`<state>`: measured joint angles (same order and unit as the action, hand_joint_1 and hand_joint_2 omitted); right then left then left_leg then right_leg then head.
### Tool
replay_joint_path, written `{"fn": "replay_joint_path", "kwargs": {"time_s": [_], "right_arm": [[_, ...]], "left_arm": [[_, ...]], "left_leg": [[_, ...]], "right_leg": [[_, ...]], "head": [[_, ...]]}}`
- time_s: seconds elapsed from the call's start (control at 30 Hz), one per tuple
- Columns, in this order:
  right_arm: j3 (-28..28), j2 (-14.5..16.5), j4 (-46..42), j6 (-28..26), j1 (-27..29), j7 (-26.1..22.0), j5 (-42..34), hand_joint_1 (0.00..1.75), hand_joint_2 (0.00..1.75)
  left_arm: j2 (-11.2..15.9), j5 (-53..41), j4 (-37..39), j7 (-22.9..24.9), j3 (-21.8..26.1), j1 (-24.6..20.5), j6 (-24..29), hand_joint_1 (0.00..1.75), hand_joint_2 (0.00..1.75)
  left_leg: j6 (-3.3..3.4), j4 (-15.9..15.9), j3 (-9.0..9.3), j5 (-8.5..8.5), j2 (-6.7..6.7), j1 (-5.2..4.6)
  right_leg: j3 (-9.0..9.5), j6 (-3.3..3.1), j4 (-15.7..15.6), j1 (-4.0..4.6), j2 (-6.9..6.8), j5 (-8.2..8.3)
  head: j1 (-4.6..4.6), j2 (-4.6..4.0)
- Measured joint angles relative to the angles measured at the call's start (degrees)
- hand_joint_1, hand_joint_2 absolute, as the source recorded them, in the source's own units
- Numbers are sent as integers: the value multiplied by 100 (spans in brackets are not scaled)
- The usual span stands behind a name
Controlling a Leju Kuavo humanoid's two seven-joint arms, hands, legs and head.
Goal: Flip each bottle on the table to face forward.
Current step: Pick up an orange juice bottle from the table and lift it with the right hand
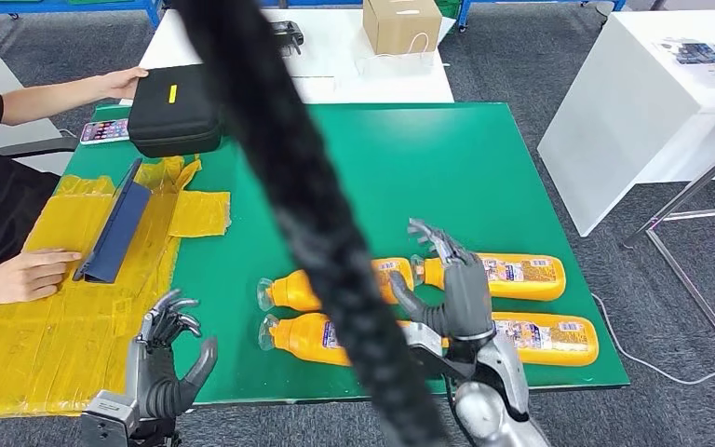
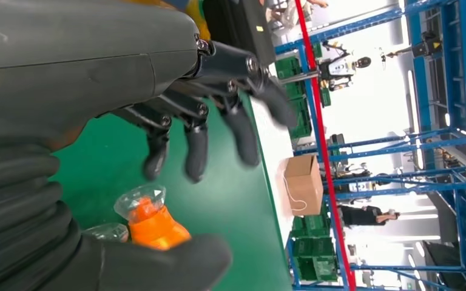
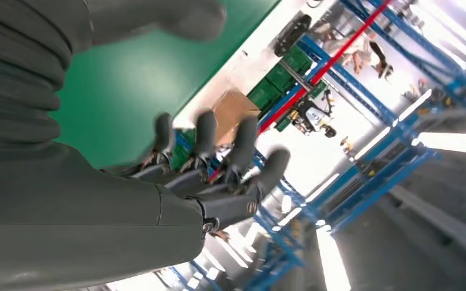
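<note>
Glossy orange plastic bottles [image 1: 512, 277] lie on the matt green table [image 1: 447, 177].

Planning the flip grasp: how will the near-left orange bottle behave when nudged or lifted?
The near-left orange bottle lies on its side on the green table, and its rounded body looks apt to roll. Its glossy plastic may slip between fingers. It appears full, so probably fairly heavy.

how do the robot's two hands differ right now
The left hand hovers at the table's near edge over yellow sheeting, clear of the bottles; the right hand is raised above the orange bottles. The left hand's fingers curl inward; the right hand's fingers curl about as much. Both hold nothing, fingers apart.
</note>
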<state>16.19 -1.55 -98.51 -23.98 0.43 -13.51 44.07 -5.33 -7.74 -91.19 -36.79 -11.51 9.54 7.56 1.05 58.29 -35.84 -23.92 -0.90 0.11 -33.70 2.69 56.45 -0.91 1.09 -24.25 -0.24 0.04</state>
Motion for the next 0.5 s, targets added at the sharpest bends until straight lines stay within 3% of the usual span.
{"fn": "replay_joint_path", "kwargs": {"time_s": [0.23, 0.5], "right_arm": [[516, -397, 659, 884, -1014, 612, 1050, 0, 175], [1203, -565, 1845, 1661, -2012, 639, 1164, 0, 175]], "left_arm": [[-6, 30, -13, 29, 77, -47, -278, 0, 175], [-35, 66, -1, 50, 89, -223, -494, 0, 175]], "left_leg": [[-1, 0, 0, 3, 0, 2], [1, 0, -1, 5, -2, 2]], "right_leg": [[-1, 0, 2, 2, 0, 1], [0, 0, 2, 1, 0, 1]], "head": [[0, 0], [0, 0]]}}
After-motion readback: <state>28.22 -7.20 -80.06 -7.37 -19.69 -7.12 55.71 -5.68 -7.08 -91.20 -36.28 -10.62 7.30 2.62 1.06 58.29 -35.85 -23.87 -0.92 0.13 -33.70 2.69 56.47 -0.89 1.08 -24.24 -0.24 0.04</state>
